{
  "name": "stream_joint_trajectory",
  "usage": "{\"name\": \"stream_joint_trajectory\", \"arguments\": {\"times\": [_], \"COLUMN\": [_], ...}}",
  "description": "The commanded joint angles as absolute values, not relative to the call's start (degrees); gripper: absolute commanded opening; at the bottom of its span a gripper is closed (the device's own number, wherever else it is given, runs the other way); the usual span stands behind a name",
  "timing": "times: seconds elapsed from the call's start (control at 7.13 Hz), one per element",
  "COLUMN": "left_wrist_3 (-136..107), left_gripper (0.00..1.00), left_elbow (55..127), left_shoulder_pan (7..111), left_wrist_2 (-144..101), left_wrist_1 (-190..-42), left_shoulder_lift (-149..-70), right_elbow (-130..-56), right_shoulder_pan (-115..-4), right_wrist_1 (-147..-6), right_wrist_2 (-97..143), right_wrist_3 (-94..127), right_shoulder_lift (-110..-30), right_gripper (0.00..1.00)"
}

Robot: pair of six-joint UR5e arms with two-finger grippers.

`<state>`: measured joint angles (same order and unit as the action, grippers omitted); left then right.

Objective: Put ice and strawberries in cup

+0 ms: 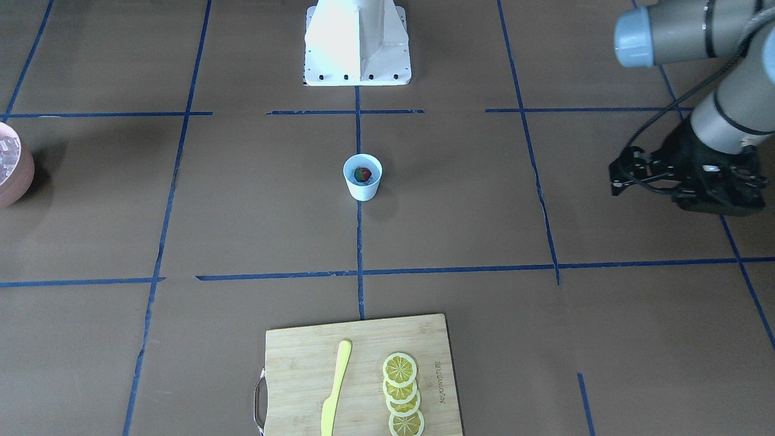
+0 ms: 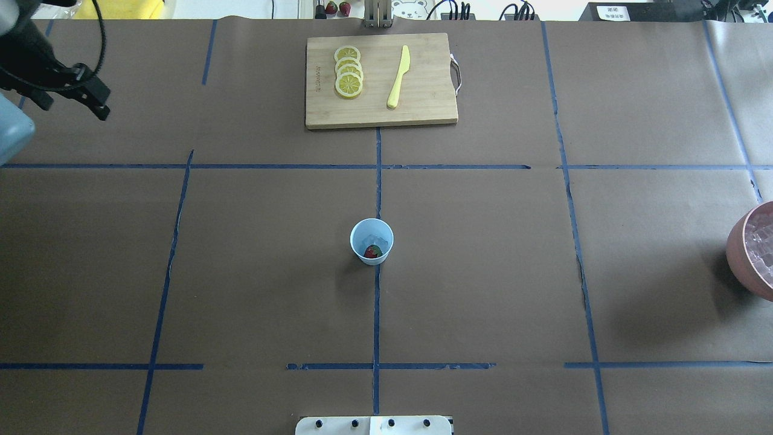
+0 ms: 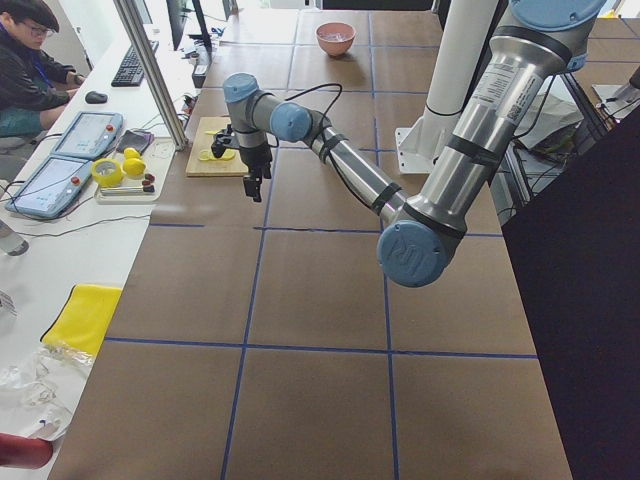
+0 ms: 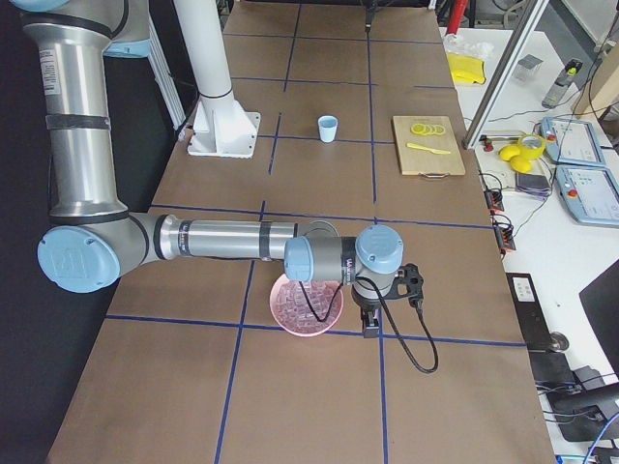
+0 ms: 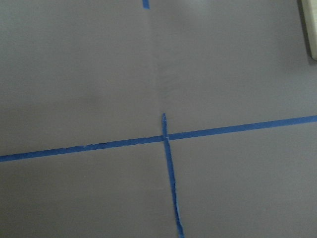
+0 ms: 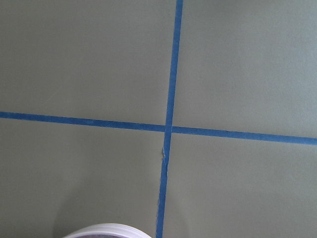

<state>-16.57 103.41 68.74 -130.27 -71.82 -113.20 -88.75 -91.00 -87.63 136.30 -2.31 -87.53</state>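
The white cup stands at the table's centre on a blue tape line, also seen in the front view. Inside it lies a red strawberry with a pale ice cube beside it. More ice fills the pink bowl at the table's right end. My left gripper hovers far left of the cup, open and holding nothing. My right gripper hangs just beside the pink bowl; it shows only in the right side view, holding nothing, and I cannot tell whether it is open or closed.
A wooden cutting board at the far edge holds several lemon slices and a yellow knife. The robot's white base stands at the near edge. A person sits at a side desk beyond the far edge.
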Motion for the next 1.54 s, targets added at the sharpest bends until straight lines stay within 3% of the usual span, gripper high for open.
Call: {"name": "stream_joint_trajectory", "arguments": {"times": [0.0, 0.84, 1.4], "left_wrist_3": [-3.0, 11.3, 9.9], "left_gripper": [1.0, 1.0, 1.0], "left_elbow": [97.6, 91.3, 90.3], "left_shoulder_pan": [76.4, 87.6, 87.7], "left_wrist_2": [-134.4, -134.6, -134.6], "left_wrist_1": [-72.0, -80.0, -82.6], "left_shoulder_lift": [-110.1, -96.2, -95.7], "right_elbow": [-88.8, -90.6, -90.7], "right_shoulder_pan": [-91.0, -91.1, -91.0], "right_wrist_1": [-87.6, -87.5, -87.5], "right_wrist_2": [136.3, 136.3, 136.2], "right_wrist_3": [-2.5, -2.7, -2.6], "right_shoulder_lift": [-87.9, -90.1, -89.9], "right_gripper": [0.99, 0.99, 0.99]}}
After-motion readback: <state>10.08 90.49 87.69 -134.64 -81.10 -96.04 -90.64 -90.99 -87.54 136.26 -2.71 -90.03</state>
